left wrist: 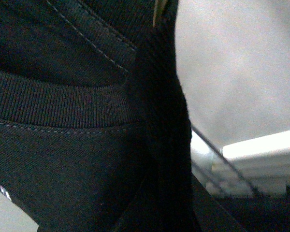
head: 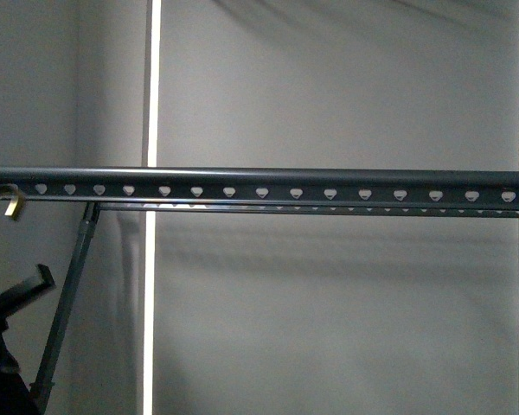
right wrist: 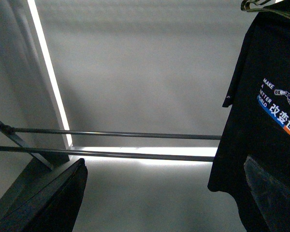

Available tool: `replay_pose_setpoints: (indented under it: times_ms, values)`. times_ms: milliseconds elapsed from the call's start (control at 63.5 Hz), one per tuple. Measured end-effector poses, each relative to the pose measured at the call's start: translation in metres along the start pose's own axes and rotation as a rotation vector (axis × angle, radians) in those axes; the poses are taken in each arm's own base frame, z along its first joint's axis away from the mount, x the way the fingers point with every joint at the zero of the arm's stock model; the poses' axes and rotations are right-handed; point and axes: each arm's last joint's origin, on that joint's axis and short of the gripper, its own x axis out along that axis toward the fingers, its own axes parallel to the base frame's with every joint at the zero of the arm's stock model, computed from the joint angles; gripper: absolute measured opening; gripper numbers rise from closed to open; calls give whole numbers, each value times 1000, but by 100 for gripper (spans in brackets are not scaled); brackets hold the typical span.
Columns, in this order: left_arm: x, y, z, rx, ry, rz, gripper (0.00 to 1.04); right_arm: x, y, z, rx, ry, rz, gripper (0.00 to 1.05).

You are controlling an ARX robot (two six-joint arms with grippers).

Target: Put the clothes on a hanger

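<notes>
I noted hanger (head: 259, 183): dark grey metal, smooth, faint sheen along its top edge | clothes (left wrist: 63, 145): black knit cloth, matt; collar band ribbed; seams finely stitched | wire hook (head: 4, 201): brownish metal, glossy | wall (head: 346, 86): grey, matt, even to my eye

Black T-shirt (right wrist: 251, 145) bearing white lettering with blue and orange bands; dark grey rail (head: 268, 179) dotted with pale shield-shaped holes; grey wall (head: 329, 86).
</notes>
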Motion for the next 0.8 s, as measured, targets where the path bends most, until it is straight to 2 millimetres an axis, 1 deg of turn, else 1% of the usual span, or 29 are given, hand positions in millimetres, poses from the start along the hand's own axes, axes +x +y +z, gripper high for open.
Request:
replay_pose_setpoints:
  times_ms: [32, 95, 126, 158, 221, 268, 299, 331, 378, 441, 473, 520, 552, 646, 678, 725, 741, 772, 804]
  values:
    - [-6, -2, -5, 56, 40, -36, 4, 0, 0, 0, 0, 0, 0, 97]
    - [-31, -8, -26, 268, 203, -210, 4, 0, 0, 0, 0, 0, 0, 97]
    - [-42, -10, -34, 353, 268, -284, 4, 0, 0, 0, 0, 0, 0, 97]
    - [-48, -11, -36, 423, 297, -330, 4, 0, 0, 0, 0, 0, 0, 97]
    - [-58, -11, -39, 541, 339, -402, 4, 0, 0, 0, 0, 0, 0, 97]
    - [-61, -11, -38, 638, 344, -429, 4, 0, 0, 0, 0, 0, 0, 97]
    - [-61, -11, -36, 669, 346, -432, 4, 0, 0, 0, 0, 0, -1, 97]
    - [-61, -11, -32, 750, 339, -443, 4, 0, 0, 0, 0, 0, -1, 97]
    - [-58, -12, -27, 812, 319, -453, 4, 0, 0, 0, 0, 0, 0, 97]
    - [-51, -16, -17, 974, 226, -458, 4, 0, 0, 0, 0, 0, 0, 97]
    - [-49, -17, -14, 1022, 186, -455, 4, 0, 0, 0, 0, 0, 0, 97]
    - [-43, -20, -7, 1206, 62, -450, 4, 0, 0, 0, 0, 0, 0, 97]
    - [-40, -22, -4, 1273, 15, -450, 4, 0, 0, 0, 0, 0, 0, 97]
    - [-34, -36, 8, 1525, -144, -463, 4, 0, 0, 0, 0, 0, 0, 97]
    - [-34, -41, 10, 1614, -207, -497, 4, 0, 0, 0, 0, 0, 0, 97]
    - [-34, -45, 11, 1685, -258, -542, 4, 0, 0, 0, 0, 0, 0, 97]
    - [-34, -48, 10, 1755, -297, -569, 4, 0, 0, 0, 0, 0, 0, 97]
    - [-34, -50, 10, 1798, -331, -589, 4, 0, 0, 0, 0, 0, 0, 97]
    - [-32, -54, 9, 1931, -407, -599, 4, 0, 0, 0, 0, 0, 0, 97]
